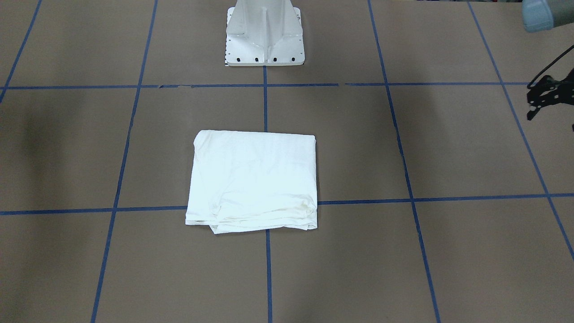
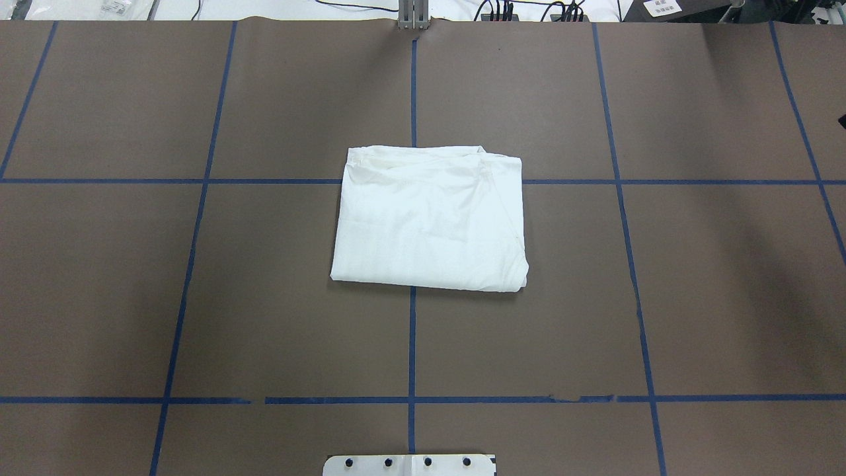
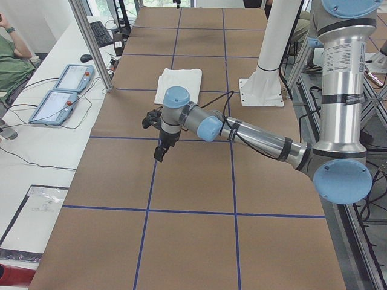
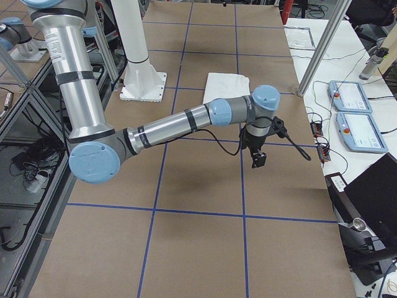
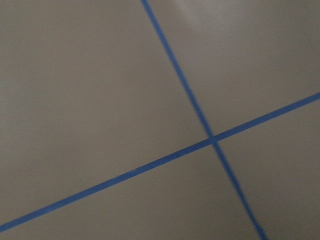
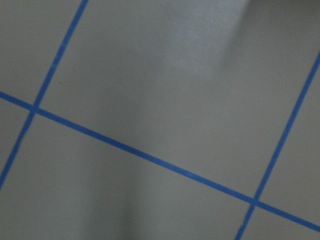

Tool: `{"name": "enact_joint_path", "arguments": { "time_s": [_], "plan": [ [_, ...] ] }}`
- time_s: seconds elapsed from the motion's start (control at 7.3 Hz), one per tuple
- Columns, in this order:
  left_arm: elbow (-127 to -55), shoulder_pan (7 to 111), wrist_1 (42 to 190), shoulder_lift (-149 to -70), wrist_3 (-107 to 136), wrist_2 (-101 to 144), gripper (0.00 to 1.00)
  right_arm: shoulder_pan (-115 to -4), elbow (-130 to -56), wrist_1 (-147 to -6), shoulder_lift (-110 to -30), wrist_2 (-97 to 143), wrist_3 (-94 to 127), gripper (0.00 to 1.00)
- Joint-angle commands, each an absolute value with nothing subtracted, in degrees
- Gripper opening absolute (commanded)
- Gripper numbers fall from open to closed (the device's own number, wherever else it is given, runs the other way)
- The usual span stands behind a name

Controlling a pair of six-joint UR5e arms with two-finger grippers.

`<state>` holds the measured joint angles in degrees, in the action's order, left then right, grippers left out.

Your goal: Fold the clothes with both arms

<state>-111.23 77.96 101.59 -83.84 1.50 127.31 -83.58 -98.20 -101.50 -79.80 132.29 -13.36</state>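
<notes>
Jaws, left arm (image 3: 254, 136) and right arm (image 4: 180, 124): both hang pointing down over bare brown surface (image 2: 727, 297) and hold nothing that shows, and they stand wide open. Shirt (image 2: 429, 218): folded white block at the surface's middle, slightly longer across the robot's front than deep, well apart from both arms, lying to the left jaws' right and the right jaws' left, neither arm plainly nearer. Writing: none readable; no print, label or brand shows on the shirt's upper face.
</notes>
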Motion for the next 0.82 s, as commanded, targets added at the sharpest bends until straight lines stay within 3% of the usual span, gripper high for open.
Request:
{"name": "enact_joint_path", "arguments": {
  "time_s": [0.0, 0.68],
  "plan": [
    [-110.05, 87.59, 101.08, -75.79, -2.46, 130.08, 1.0, -88.93, -98.61, -101.25, -88.56, 133.33, -17.84, 1.0],
    [-108.72, 89.03, 85.62, -76.73, -2.29, 132.36, 1.0, -89.56, -100.55, -101.34, -91.32, 133.07, -14.34, 1.0]
  ]
}}
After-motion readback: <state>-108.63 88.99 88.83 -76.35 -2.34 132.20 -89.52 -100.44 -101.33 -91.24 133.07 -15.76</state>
